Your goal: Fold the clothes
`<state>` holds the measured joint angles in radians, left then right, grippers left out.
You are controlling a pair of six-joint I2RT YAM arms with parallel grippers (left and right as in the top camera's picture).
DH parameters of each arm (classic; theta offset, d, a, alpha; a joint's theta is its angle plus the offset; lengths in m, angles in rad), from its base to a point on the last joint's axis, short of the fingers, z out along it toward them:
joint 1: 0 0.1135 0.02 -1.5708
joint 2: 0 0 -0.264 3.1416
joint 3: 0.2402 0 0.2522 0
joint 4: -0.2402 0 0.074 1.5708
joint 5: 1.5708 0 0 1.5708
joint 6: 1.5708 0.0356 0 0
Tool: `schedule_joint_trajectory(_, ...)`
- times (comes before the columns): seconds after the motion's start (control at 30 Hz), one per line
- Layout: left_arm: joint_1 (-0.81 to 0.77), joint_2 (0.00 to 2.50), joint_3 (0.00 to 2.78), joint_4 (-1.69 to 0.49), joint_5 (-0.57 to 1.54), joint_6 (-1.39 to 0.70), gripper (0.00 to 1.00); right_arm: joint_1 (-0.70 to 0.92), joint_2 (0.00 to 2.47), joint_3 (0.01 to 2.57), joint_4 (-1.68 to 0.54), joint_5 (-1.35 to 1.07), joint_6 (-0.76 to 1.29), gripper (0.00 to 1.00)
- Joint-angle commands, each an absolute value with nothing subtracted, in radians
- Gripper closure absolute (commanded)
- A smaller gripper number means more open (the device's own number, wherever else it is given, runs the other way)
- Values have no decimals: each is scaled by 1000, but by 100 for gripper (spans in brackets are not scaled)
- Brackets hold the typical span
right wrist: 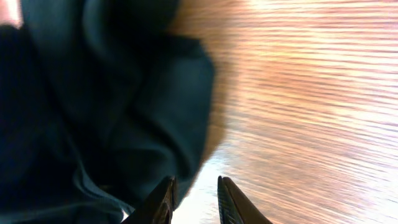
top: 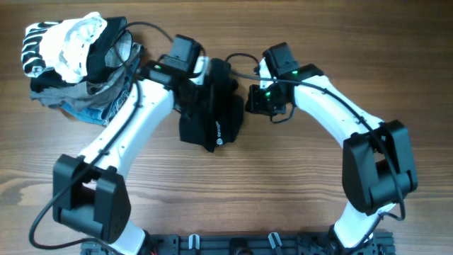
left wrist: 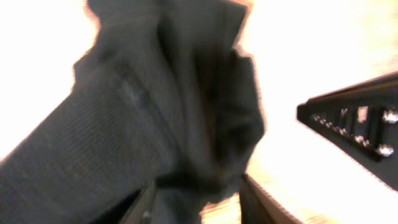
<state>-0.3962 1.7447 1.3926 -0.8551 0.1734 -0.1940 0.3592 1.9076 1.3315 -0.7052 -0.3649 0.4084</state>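
the large plain black soft fabric garment [top: 212, 113] lies bunched at upper centre of the wooden tabletop [top: 297, 191], long axis top to bottom. the left jaws are open and empty above it; the right jaws, slightly parted and empty, sit just beside its right edge.

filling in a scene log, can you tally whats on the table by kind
black garment: 1
pile of other clothes: 1 (its pieces can't be counted apart)
robot arms: 2, left arm and right arm
total: 4
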Motion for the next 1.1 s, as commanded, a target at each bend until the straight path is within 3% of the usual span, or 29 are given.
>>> schedule_joint_trajectory(0.0, -482, 1781, 1377, -748, 110, -186, 48, 296, 1926, 1327, -745, -332, 442, 73)
schedule_joint_trajectory(0.13, -498, 1793, 1378, -759, 109, -186, 35, 260, 1926, 1327, -830, -333, 273, 64)
schedule_joint_trajectory(0.2, -472, 1789, 1382, -833, 78, -186, 59, 260, 1926, 1327, -843, -395, 200, 58)
schedule_joint_trajectory(0.27, -422, 1780, 1382, -980, -11, -186, 62, 260, 1926, 1327, -842, -479, 127, 53)
schedule_joint_trajectory(0.4, -278, 1780, 1382, -1154, -48, -198, 35, 271, 1926, 1327, -702, -681, 27, 31)
schedule_joint_trajectory(0.5, -192, 1781, 1376, -1082, 111, -197, 12, 311, 1928, 1327, -513, -569, 170, 20)
schedule_joint_trajectory(0.6, -170, 1784, 1333, -965, 255, -186, 2, 359, 1937, 1327, -357, -493, 267, 15)
schedule_joint_trajectory(0.7, -179, 1810, 1255, -850, 294, -187, 1, 424, 1987, 1327, -303, -456, 336, 15)
schedule_joint_trajectory(0.73, -181, 1822, 1237, -834, 297, -187, 4, 433, 2004, 1327, -311, -406, 384, 15)
schedule_joint_trajectory(0.77, -181, 1840, 1209, -809, 304, -187, 15, 440, 2037, 1327, -307, -368, 455, 15)
schedule_joint_trajectory(0.8, -181, 1847, 1196, -800, 306, -186, 35, 440, 2056, 1327, -281, -405, 453, 17)
schedule_joint_trajectory(0.83, -181, 1850, 1190, -801, 307, -186, 63, 440, 2072, 1327, -242, -471, 439, 20)
schedule_joint_trajectory(0.87, -181, 1850, 1190, -803, 307, -186, 80, 440, 2080, 1327, -209, -516, 432, 23)
schedule_joint_trajectory(0.9, -181, 1850, 1190, -802, 307, -186, 88, 440, 2080, 1327, -185, -539, 424, 32)
schedule_joint_trajectory(0.93, -180, 1850, 1190, -804, 307, -186, 96, 439, 2079, 1327, -152, -560, 419, 70)
schedule_joint_trajectory(0.97, -178, 1849, 1190, -804, 307, -186, 96, 431, 2076, 1328, -141, -562, 422, 93)
schedule_joint_trajectory(1.07, -157, 1837, 1192, -842, 307, -161, 96, 352, 2009, 1329, -209, -484, 420, 96)
